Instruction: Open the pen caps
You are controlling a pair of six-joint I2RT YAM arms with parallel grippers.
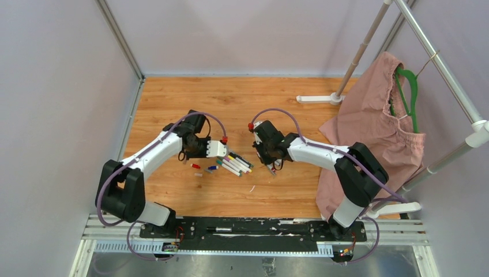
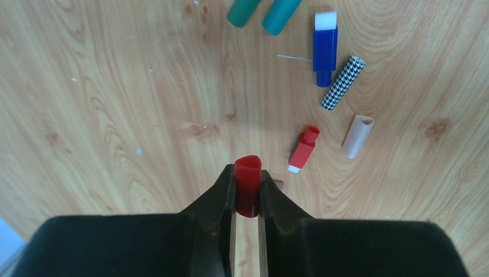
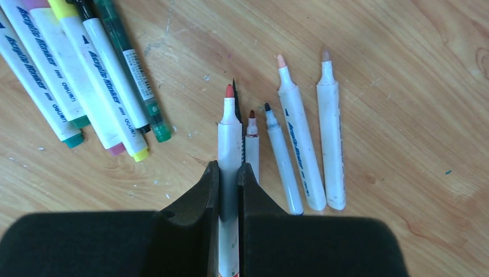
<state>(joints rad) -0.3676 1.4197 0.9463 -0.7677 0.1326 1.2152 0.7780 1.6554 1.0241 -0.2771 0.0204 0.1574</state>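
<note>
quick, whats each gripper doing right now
left gripper: closed, holding a red pen cap
right gripper: closed, holding an uncapped white marker with a red tip

In the left wrist view, two teal cylinders (image 2: 243,10) run off the top edge. The red cap (image 2: 248,173) has its lower end visible between the fingers of the left end effector (image 2: 248,183). The right end effector (image 3: 229,173) holds the rear barrel of the marker (image 3: 229,135), which the bottom edge cuts off.

Bare bench (image 1: 230,98) lies open along the far side. The marker cluster (image 1: 235,163) and loose caps (image 1: 196,166) crowd the middle, and a pink garment (image 1: 369,115) blocks the right.
</note>
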